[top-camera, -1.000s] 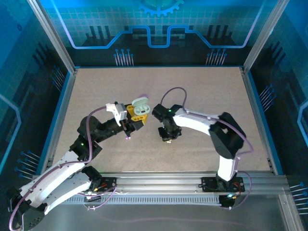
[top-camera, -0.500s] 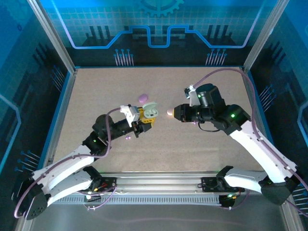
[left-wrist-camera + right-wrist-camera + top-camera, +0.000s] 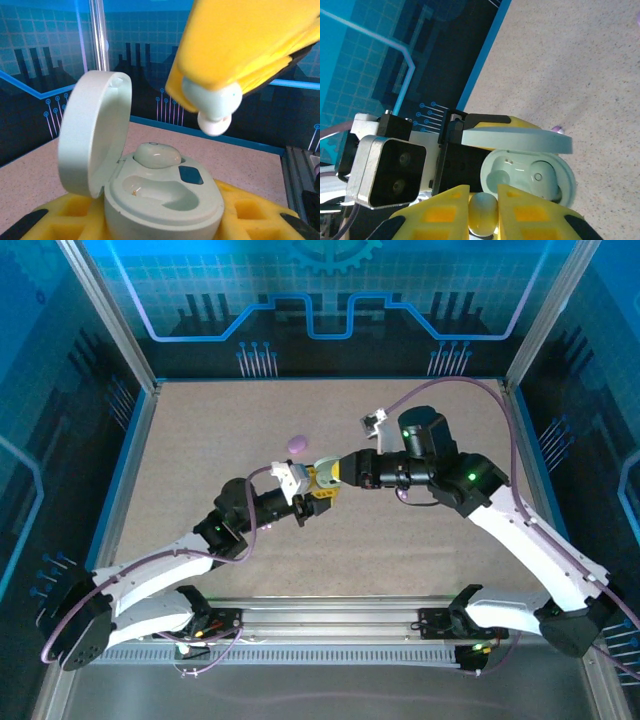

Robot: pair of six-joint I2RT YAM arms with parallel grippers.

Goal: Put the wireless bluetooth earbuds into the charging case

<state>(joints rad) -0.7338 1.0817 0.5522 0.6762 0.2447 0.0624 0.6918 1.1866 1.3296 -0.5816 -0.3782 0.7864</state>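
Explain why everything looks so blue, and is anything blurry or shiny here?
Top external view: the blue comes from lit backdrop panels; the table is evenly lit, shadows soft. Left wrist view: the mint case is sharp, a glint on its seated bud; the close right gripper looks soft. Right wrist view: table grain crisp, the held earbud near the lens blurs.
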